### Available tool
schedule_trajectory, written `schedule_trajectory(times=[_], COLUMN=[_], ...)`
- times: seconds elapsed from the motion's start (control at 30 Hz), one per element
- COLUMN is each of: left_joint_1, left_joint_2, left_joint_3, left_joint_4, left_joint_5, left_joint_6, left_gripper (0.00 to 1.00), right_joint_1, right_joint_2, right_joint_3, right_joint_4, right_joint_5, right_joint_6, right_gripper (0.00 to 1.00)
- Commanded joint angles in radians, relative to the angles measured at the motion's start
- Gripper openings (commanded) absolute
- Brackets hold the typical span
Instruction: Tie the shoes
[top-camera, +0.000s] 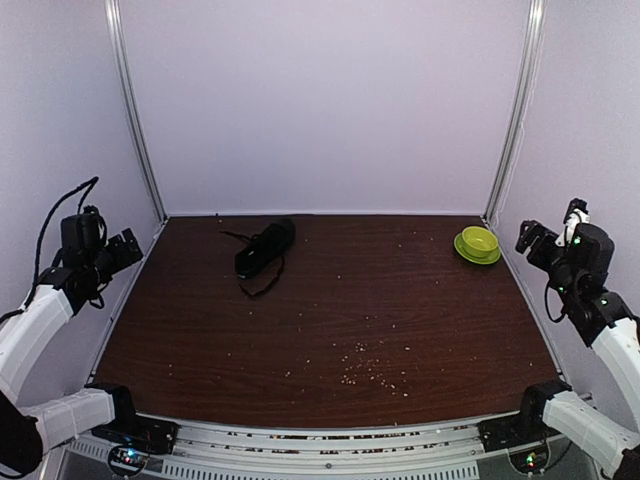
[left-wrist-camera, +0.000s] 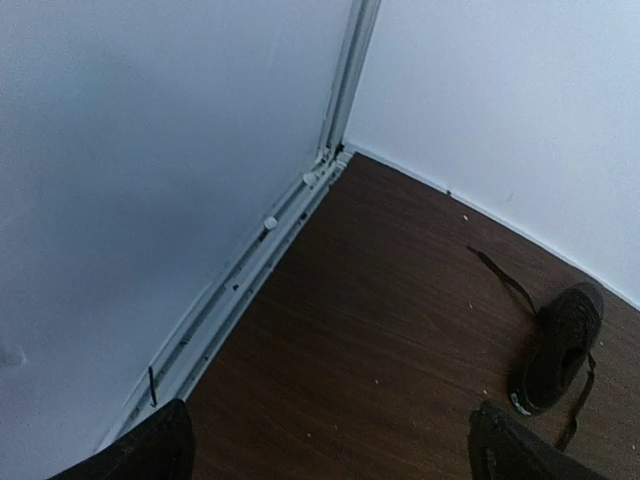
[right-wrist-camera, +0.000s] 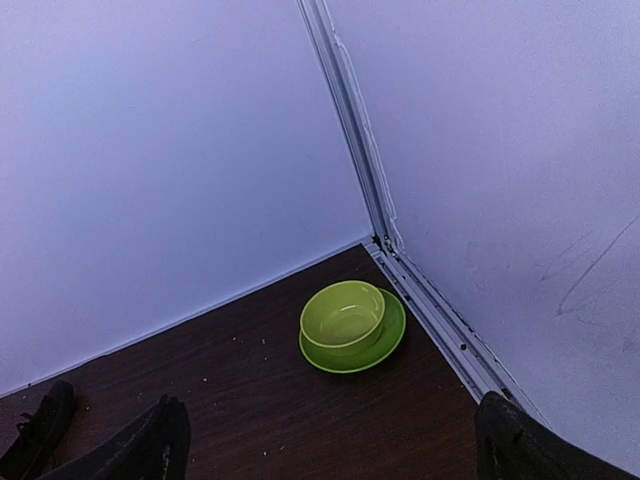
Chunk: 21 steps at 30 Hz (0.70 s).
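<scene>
A single all-black low-top sneaker (top-camera: 265, 247) lies on the dark wood table at the back left, its thin laces loose and spread on the table beside it. It also shows in the left wrist view (left-wrist-camera: 560, 347) and at the edge of the right wrist view (right-wrist-camera: 35, 437). My left gripper (top-camera: 125, 247) is raised at the far left, open and empty, well away from the shoe; in its own view (left-wrist-camera: 330, 445) the fingers stand wide apart. My right gripper (top-camera: 530, 238) is raised at the far right, open and empty; it also shows in its wrist view (right-wrist-camera: 330, 445).
A green bowl (top-camera: 479, 240) stands on a green saucer (right-wrist-camera: 385, 345) at the back right near the corner rail. Small pale crumbs (top-camera: 365, 368) are scattered over the table's middle and front. White walls close in the back and both sides.
</scene>
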Motion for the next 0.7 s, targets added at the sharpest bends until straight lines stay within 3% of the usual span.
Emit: schedule_trajectory(times=[0.0, 0.13, 0.43, 0.67], left_joint_1=[0.002, -0.050, -0.355, -0.447], left_joint_2=[-0.004, 0.086, 0.452, 0.772], left_joint_3=[-0.016, 0.047, 0.304, 0.508], left_joint_4=[-0.050, -0.059, -0.090, -0.056], left_joint_5=[0.212, 0.289, 0.247, 0.333], left_joint_6=[-0.061, -0.076, -0.120, -0.195], left_gripper=[0.98, 0.97, 0.93, 0.92], right_joint_1=[-0.001, -0.001, -0.001, -0.001], right_joint_2=[-0.066, -0.110, -0.116, -0.191], right_joint_3=[-0.019, -0.067, -0.035, -0.093], right_joint_4=[-0.042, -0.020, -0.196, -0.186], right_joint_5=[-0.044, -0.129, -0.149, -0.192], right_joint_6=[0.049, 0.054, 0.053, 0.089], right_gripper=[0.99, 1.00, 1.00, 1.00])
